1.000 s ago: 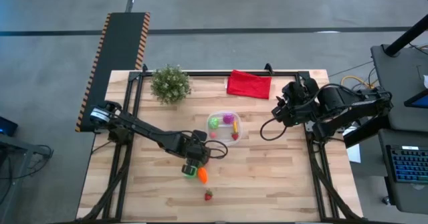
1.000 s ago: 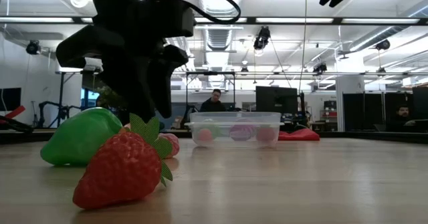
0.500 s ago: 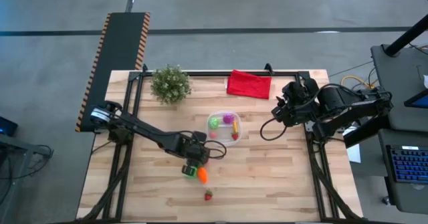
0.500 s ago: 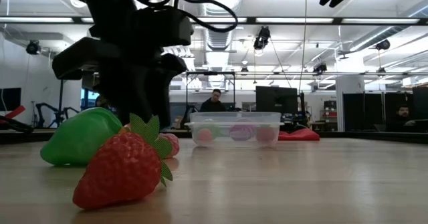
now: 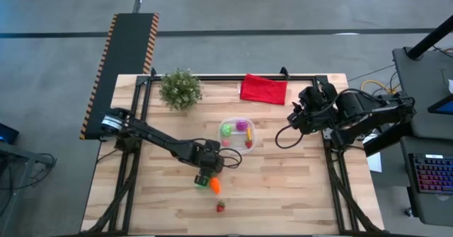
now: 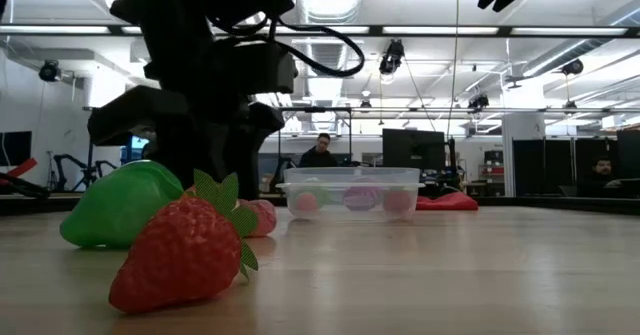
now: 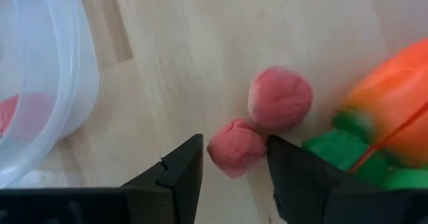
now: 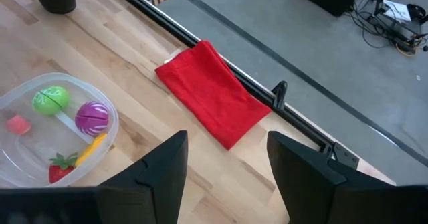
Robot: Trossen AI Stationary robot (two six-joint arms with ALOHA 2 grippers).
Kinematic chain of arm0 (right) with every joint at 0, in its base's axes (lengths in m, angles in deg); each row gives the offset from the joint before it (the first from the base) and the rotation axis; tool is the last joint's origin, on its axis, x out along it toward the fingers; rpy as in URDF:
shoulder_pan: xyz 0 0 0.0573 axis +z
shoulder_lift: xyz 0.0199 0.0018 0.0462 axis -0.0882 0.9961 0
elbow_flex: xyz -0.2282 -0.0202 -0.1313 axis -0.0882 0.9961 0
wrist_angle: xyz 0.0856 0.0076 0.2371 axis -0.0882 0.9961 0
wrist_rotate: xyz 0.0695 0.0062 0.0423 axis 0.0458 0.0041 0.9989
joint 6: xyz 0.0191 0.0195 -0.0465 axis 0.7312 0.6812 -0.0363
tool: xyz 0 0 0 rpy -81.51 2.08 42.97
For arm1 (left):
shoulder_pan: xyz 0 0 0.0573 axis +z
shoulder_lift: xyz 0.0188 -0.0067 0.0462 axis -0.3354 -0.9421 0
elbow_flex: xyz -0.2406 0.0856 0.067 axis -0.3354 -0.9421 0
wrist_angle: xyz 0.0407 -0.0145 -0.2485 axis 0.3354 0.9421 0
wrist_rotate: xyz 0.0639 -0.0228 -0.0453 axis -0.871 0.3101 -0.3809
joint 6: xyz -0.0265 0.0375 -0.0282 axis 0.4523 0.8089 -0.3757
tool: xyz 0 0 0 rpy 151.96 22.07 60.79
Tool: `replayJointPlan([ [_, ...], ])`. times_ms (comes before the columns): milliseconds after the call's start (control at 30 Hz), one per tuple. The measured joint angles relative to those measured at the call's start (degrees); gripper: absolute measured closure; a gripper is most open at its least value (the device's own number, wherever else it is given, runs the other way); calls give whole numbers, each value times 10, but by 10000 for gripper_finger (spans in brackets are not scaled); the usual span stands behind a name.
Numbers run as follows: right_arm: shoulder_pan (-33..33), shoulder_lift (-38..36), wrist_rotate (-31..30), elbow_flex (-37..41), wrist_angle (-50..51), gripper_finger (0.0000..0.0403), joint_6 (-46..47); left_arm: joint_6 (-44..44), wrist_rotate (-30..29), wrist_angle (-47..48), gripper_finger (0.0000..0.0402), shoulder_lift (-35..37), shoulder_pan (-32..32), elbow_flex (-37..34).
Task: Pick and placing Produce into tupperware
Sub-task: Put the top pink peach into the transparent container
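The main risk sits right between the fingers of the left gripper (image 7: 231, 160). Two small pink pieces lie touching each other on the wood, and the near pink piece (image 7: 237, 147) is bracketed by the jaws while the far pink piece (image 7: 280, 97) rests just beyond the fingertips. If the jaws close unevenly, the near piece looks likely to squirt forward into its neighbour, and both could roll off toward the orange carrot (image 7: 394, 93) with its green top, which lies just past the gripper's right-hand finger. A grab that catches only the edge of the round piece could also drop it on the way to the container (image 7: 50, 83), whose clear wall stands near the gripper on its other side.

The left gripper is partly open, its two dark fingers set close on either side of the near pink piece with thin gaps showing, so it does not appear to be clamped yet. In the high view it hangs low over the table just short of the container (image 5: 237, 134), which already holds green, purple, yellow and red pieces. A strawberry (image 5: 220, 207) lies well apart from it, nearer the table's front edge.

The right gripper (image 8: 224, 167) waits partly open and empty above the table's far right side, near the red cloth (image 8: 212, 93).
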Motion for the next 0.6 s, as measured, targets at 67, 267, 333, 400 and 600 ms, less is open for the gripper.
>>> replayJointPlan([
  [67, 0, 0, 0, 0, 0, 204, 1, -1, 3, -1, 252, -4, 1, 0],
  [267, 0, 0, 0, 0, 0, 204, 2, -1, 17, 1, 259, -4, 2, 0],
  [333, 0, 0, 0, 0, 0, 204, 2, -1, 17, 1, 272, -4, 4, 0],
  [400, 0, 0, 0, 0, 0, 204, 2, -1, 17, 1, 290, -4, 5, 0],
  [600, 0, 0, 0, 0, 0, 204, 4, -2, 16, 1, 326, -3, 5, 0],
])
